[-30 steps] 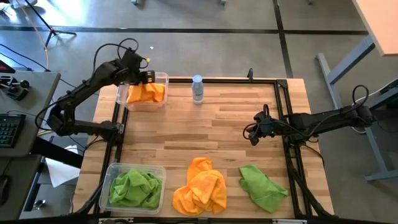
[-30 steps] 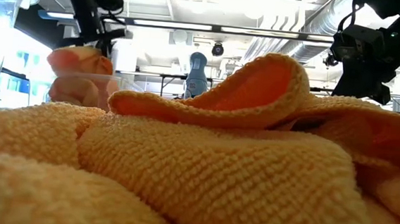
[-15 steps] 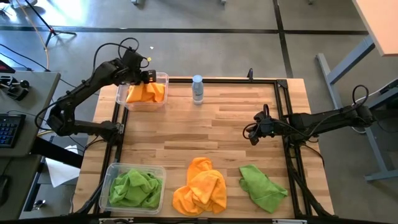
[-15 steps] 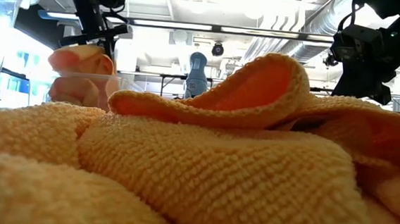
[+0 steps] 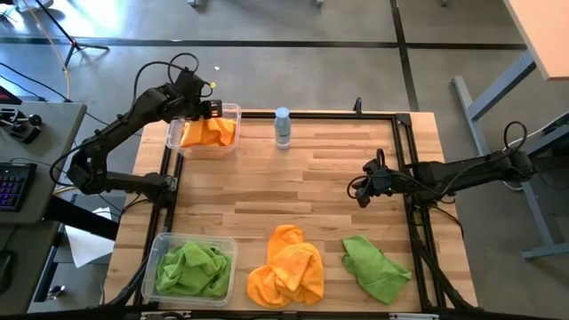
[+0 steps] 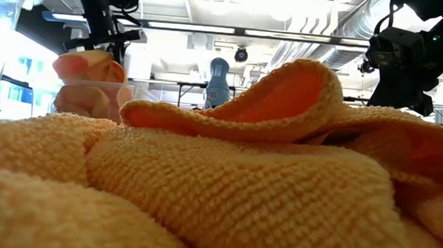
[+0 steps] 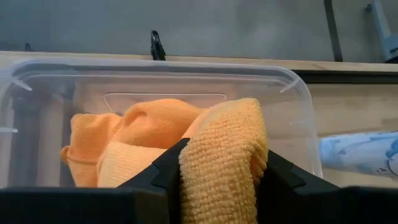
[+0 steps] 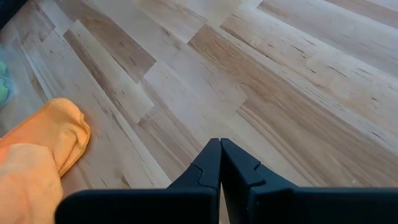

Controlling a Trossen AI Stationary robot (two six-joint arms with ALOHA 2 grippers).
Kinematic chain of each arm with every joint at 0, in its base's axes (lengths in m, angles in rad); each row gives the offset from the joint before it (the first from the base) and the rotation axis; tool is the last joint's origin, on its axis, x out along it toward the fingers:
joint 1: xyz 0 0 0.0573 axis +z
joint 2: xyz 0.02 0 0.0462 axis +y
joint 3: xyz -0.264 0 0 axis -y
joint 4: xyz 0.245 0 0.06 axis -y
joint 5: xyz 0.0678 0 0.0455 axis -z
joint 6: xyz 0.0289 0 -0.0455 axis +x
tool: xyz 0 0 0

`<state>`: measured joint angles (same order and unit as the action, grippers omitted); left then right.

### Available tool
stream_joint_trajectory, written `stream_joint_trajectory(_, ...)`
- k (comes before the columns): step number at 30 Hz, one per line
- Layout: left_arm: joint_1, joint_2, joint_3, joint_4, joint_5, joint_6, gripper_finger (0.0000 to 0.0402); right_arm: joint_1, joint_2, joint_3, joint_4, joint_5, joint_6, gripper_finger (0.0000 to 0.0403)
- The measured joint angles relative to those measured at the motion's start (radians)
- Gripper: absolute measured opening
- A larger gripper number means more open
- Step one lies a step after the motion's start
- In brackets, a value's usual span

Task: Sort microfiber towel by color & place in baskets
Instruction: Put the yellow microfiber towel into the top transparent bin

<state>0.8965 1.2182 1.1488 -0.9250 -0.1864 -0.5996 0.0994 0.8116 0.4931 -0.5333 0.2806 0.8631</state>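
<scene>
Wooden table (image 5: 302,187), left gripper (image 5: 212,109) clamping an orange towel (image 7: 225,155) over the far basket (image 5: 234,111), right gripper (image 5: 364,188) idle, fingers together.

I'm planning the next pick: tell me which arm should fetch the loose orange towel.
Right, probably. Its end effector is shut and empty above bare table, nearer the loose orange towel. The left end effector is shut on a towel at the far basket.

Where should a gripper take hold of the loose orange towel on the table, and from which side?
Probably from straight above, on the raised fold of the orange towel. It lies crumpled in a heap on the table, and the low view shows a ridge standing up that jaws could pinch. Its flat edges hug the wood and offer less to hold.
</scene>
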Motion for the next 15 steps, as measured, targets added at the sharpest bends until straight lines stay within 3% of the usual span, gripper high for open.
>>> stream_joint_trajectory(6,-0.001,0.0,0.0,-0.001,-0.006,0.0,0.0142,0.0,0.0,0.0,0.0,0.0,0.0,0.0)
stream_joint_trajectory(15,-0.001,0.0,0.0,-0.017,-0.004,-0.029,0.0216,0.0,0.0,0.0,0.0,0.0,0.0,0.0)
